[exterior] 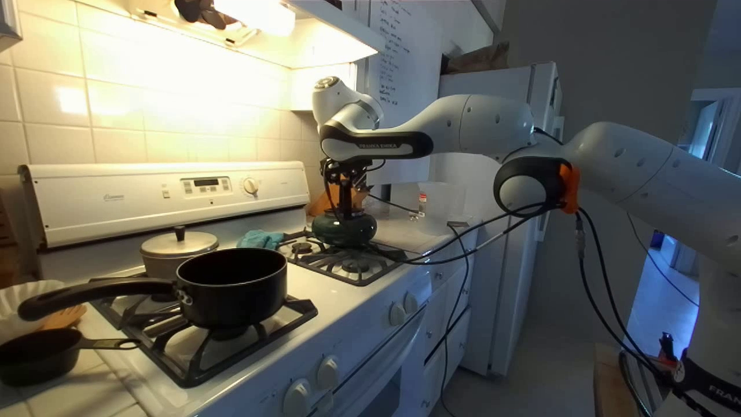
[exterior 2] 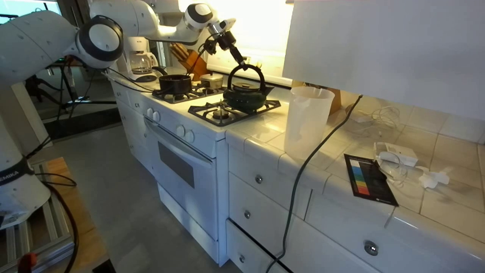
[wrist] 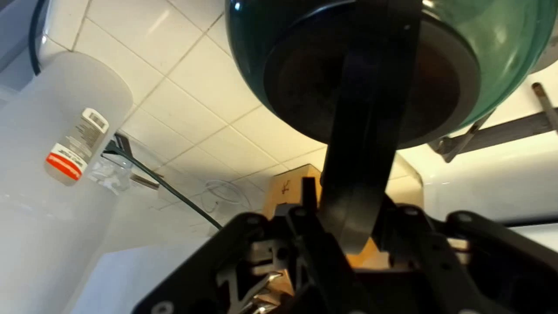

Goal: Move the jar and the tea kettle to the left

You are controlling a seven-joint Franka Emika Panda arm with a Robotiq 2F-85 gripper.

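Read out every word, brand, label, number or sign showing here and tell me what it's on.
"FRANKA EMIKA" on the robot arm.
"FRAN", cut off by the picture edge, on the base band.
"EMIKA", the start cut off, on the same band.
Too small or blurred to read: handwriting on the white panel; script on the stove panel; the bottle label; the mark on the tan object.

White arm, black-ringed joint, black cables
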